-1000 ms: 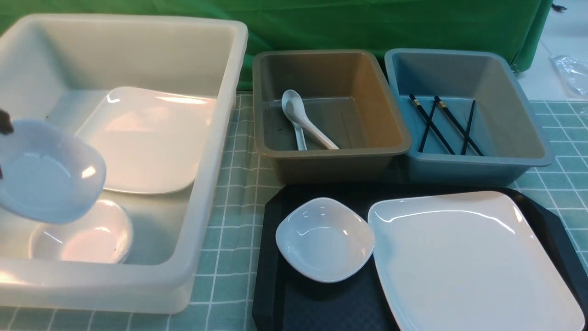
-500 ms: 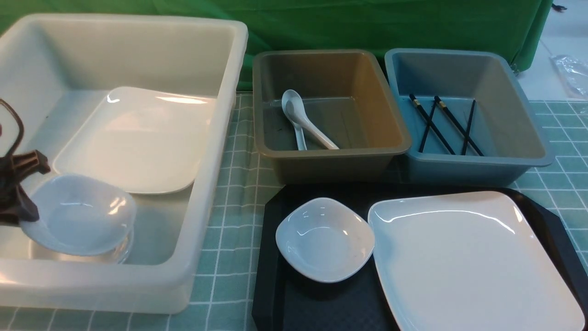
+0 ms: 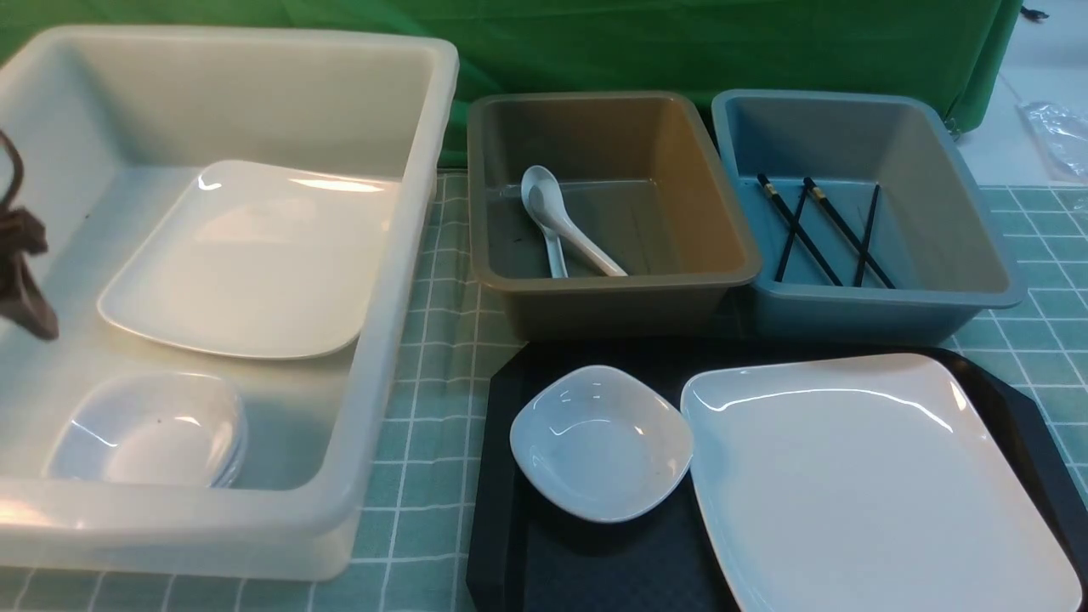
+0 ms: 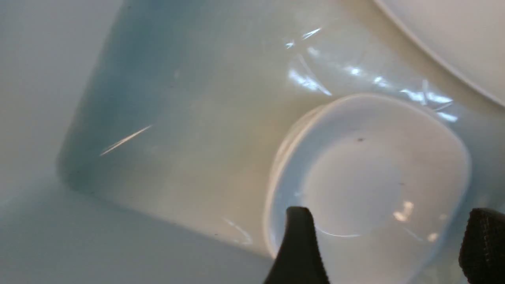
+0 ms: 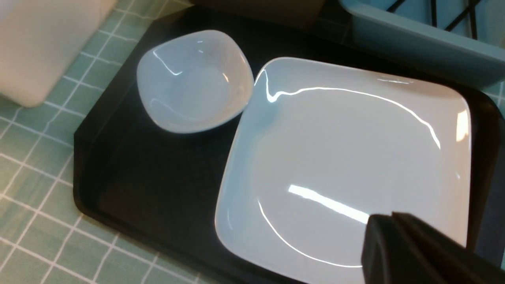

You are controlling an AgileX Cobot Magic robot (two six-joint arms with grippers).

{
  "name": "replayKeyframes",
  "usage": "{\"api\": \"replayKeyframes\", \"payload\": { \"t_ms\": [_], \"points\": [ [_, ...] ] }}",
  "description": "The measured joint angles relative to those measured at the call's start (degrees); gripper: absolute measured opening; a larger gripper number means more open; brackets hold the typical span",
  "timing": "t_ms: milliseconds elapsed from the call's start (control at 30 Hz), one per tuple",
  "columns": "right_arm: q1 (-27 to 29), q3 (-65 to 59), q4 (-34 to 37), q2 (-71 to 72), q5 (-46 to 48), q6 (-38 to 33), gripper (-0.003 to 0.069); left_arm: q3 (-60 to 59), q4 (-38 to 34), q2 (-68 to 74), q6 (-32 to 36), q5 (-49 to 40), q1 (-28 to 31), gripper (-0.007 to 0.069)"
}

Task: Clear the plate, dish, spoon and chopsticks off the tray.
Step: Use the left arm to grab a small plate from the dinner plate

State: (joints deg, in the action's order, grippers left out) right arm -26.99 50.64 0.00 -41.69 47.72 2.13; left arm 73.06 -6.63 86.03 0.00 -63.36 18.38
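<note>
Over the near left corner of the translucent white tub (image 3: 408,255), the left gripper (image 4: 389,211) hangs with its dark fingers (image 4: 300,244) spread wide and nothing between them. Its wrist camera looks down on a stack of small white dishes (image 4: 371,173) on the tub floor. The front view catches only a dark sliver of that gripper at its left edge, but adds a flat white plate (image 3: 246,263) lying farther back in the tub. Only the front view looks into the brown tub (image 3: 612,297), where two soup spoons (image 3: 552,217) lie, and fully into the blue tub (image 3: 884,306), holding crossed black chopsticks (image 3: 829,229). On the black tray (image 3: 501,510) sit a small dish (image 3: 599,442) and, just beside it, the large plate (image 3: 867,484). The right gripper (image 5: 390,227) shows only in its own wrist view, tips pressed together and empty, above the large plate
</note>
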Motion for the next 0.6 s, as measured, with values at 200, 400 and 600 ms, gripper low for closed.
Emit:
{"api": "replayKeyframes", "payload": {
  "t_ms": [200,400,600],
  "points": [
    [0.0,0.0,0.0,0.0,-0.1,0.0,0.002,1.6,-7.3,-3.3,4.3,1.3,-16.5,0.0318],
    [0.0,0.0,0.0,0.0,-0.2,0.0,0.002,2.0,-7.9,-0.2,1.3,10.0,-40.9,0.0039],
    [0.0,0.0,0.0,0.0,-0.2,0.0,0.002,5.9,-0.1,9.4,-3.4,14.1,-53.4,0.0047]
  ]
}}
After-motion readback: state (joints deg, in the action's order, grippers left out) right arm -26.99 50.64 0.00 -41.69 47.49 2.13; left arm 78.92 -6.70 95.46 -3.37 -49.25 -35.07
